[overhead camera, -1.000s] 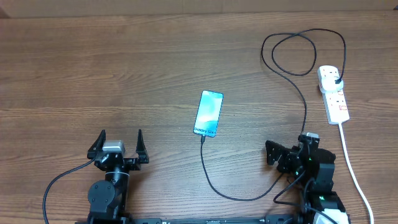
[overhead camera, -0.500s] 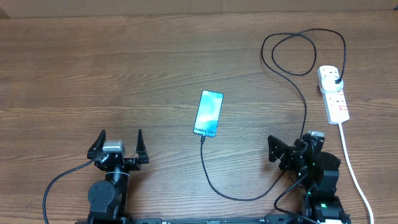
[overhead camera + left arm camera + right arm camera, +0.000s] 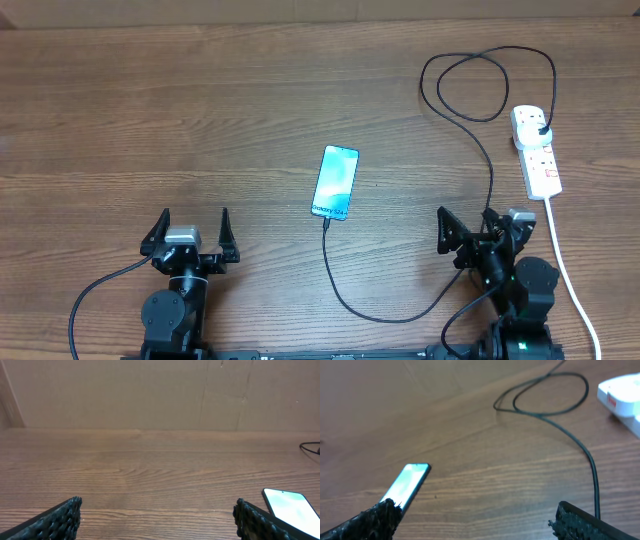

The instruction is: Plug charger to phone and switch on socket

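Note:
The phone point(image 3: 335, 183) lies screen-up and lit blue mid-table, and it shows in both wrist views point(image 3: 292, 510) point(image 3: 407, 482). The charger point(image 3: 490, 190) is a thin black cable. Its tip lies at the phone's near edge. The cable curves forward, runs back past my right gripper point(image 3: 478, 228), loops, and ends in a white plug sitting in the socket point(image 3: 537, 152). Both grippers stand open and empty. My left gripper point(image 3: 193, 228) is left of the phone, near the front edge. In the right wrist view the charger point(image 3: 594, 480) passes beside the right finger, and my gripper point(image 3: 477, 520) holds nothing.
The socket's thick white cord point(image 3: 570, 275) runs toward the front edge, just right of my right arm. A cardboard wall point(image 3: 150, 390) stands behind the wooden table point(image 3: 150, 100). The socket's corner point(image 3: 622, 390) appears at the upper right of the right wrist view.
My right gripper has shifted a little to the right and turned to face straight ahead. The left arm, phone, charger and socket have not moved.

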Motion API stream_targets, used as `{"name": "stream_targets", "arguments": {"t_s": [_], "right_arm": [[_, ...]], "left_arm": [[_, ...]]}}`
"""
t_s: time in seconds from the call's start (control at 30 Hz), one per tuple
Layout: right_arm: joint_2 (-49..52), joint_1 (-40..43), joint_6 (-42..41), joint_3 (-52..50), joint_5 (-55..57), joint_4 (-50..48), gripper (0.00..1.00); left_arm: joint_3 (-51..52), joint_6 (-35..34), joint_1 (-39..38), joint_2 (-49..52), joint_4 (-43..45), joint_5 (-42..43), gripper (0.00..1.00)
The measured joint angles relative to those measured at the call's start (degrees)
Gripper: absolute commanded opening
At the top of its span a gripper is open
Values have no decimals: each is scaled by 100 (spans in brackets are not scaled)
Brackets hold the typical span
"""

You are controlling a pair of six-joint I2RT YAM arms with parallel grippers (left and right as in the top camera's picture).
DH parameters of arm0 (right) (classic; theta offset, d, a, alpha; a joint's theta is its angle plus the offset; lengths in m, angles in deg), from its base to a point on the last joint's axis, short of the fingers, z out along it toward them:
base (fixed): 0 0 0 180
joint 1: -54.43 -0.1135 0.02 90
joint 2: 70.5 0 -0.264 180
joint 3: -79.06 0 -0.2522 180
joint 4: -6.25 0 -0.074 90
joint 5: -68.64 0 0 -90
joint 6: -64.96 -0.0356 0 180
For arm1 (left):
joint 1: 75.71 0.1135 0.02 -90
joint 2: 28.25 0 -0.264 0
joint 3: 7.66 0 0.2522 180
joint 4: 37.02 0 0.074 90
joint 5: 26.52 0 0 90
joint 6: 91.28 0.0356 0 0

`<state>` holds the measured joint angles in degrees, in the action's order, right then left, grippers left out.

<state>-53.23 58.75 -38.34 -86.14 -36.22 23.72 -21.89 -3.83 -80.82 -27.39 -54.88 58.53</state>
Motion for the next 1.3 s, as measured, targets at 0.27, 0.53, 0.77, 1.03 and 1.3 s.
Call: {"name": "stream_targets", "arguments": {"t_s": [0.27, 0.53, 0.77, 1.03, 1.3], "right_arm": [[-125, 0, 0, 0, -2, 0, 100], [-901, 0, -2, 0, 0, 0, 100], [-1652, -2, 0, 0, -13, -50, 100], [-1659, -2, 2, 0, -20, -42, 100], [-1659, -2, -2, 0, -20, -44, 100]], "left_arm": [[0, 0, 0, 0, 0, 0, 100], [0, 0, 0, 0, 0, 0, 99], [0, 0, 0, 0, 0, 0, 99], [0, 0, 0, 0, 0, 0, 99], [0, 0, 0, 0, 0, 0, 100]]}}
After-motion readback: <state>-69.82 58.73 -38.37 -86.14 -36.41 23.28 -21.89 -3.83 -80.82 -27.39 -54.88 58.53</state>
